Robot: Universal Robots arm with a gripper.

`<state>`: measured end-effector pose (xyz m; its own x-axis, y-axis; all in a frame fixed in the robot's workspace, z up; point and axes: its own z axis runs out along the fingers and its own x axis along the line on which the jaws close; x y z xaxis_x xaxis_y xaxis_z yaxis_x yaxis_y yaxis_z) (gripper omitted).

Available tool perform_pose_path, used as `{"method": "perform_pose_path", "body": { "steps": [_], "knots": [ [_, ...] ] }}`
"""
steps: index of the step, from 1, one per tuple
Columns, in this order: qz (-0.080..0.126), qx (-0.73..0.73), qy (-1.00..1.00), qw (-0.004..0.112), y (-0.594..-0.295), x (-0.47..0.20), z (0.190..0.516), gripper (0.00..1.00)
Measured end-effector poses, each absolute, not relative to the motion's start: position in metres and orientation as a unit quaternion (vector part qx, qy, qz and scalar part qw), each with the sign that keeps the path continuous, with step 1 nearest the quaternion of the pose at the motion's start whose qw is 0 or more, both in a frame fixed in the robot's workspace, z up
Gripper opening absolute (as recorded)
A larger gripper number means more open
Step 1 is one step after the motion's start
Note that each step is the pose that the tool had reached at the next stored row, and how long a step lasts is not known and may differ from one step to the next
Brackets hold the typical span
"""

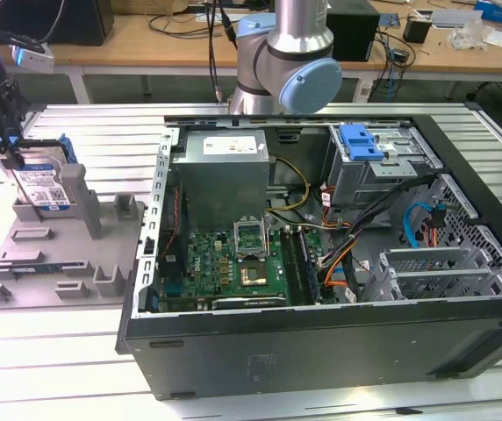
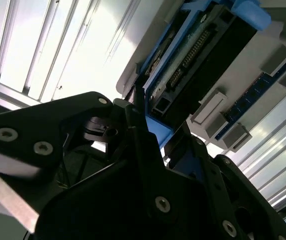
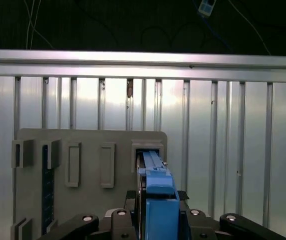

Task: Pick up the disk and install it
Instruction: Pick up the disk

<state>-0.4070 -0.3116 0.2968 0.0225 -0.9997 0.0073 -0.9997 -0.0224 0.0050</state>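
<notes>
Jamming is the main danger: the disk [image 1: 42,182] stands on edge in a slot of the grey holder [image 1: 58,254] on the tabletop [image 1: 49,386], with the jaws closed on its blue frame [image 3: 160,210]. If a lift is not straight, the frame may catch in the slot or slip from this narrow hold.

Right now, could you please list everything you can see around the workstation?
table: one, silver, slotted, under everything
case: one, black, open, on the table
fixture: one, grey, on the table beside the case
disk: one, silver-grey with blue frame, upright in the fixture at the exterior view's left
bracket: one, bright blue, on the case's drive cage
motherboard: one, green, inside the case
arm: one, silver and light blue, behind the case
end effector: one, black, at the disk's top
</notes>
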Motion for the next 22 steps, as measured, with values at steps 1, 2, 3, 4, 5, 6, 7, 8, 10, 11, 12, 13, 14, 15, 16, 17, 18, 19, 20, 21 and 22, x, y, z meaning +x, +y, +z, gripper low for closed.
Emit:
{"method": "perform_pose_path", "body": {
  "steps": [1, 2, 3, 4, 5, 6, 7, 8, 10, 11, 12, 13, 14, 15, 16, 17, 18, 19, 20, 21, 22],
  "knots": [
    [0.001, 0.715, -0.699, 0.004, -0.3116, -0.4070, 0.2964, 0.39],
    [0.001, 0.715, -0.699, 0.004, -0.3116, -0.4070, 0.2960, 0.39],
    [0.001, 0.715, -0.699, 0.004, -0.3117, -0.4070, 0.2957, 0.39],
    [0.001, 0.715, -0.699, 0.004, -0.3117, -0.4070, 0.2954, 0.39],
    [0.001, 0.715, -0.699, 0.004, -0.3116, -0.4071, 0.2952, 0.39],
    [0.001, 0.715, -0.699, 0.004, -0.3116, -0.4070, 0.2951, 0.39],
    [0.001, 0.715, -0.699, 0.004, -0.3117, -0.4070, 0.2951, 0.39],
    [0.001, 0.715, -0.699, 0.004, -0.3116, -0.4070, 0.2951, 0.39],
    [0.001, 0.715, -0.699, 0.004, -0.3117, -0.4070, 0.2951, 0.39],
    [0.001, 0.715, -0.699, 0.004, -0.3116, -0.4071, 0.2950, 0.38],
    [0.001, 0.715, -0.699, 0.004, -0.3117, -0.4071, 0.2950, 0.37],
    [0.001, 0.715, -0.699, 0.004, -0.3117, -0.4071, 0.2950, 0.37],
    [0.001, 0.715, -0.699, 0.004, -0.3117, -0.4071, 0.2949, 0.37],
    [0.001, 0.715, -0.699, 0.005, -0.3117, -0.4072, 0.2949, 0.37],
    [0.001, 0.715, -0.699, 0.005, -0.3117, -0.4072, 0.2949, 0.37],
    [0.001, 0.715, -0.699, 0.005, -0.3116, -0.4072, 0.2948, 0.37],
    [0.001, 0.715, -0.699, 0.005, -0.3117, -0.4071, 0.2948, 0.37],
    [0.001, 0.715, -0.699, 0.005, -0.3117, -0.4071, 0.2948, 0.37],
    [0.001, 0.715, -0.699, 0.005, -0.3117, -0.4072, 0.2948, 0.37],
    [0.001, 0.715, -0.699, 0.005, -0.3117, -0.4071, 0.2948, 0.37],
    [0.001, 0.715, -0.699, 0.005, -0.3117, -0.4072, 0.2948, 0.37]
  ]
}}
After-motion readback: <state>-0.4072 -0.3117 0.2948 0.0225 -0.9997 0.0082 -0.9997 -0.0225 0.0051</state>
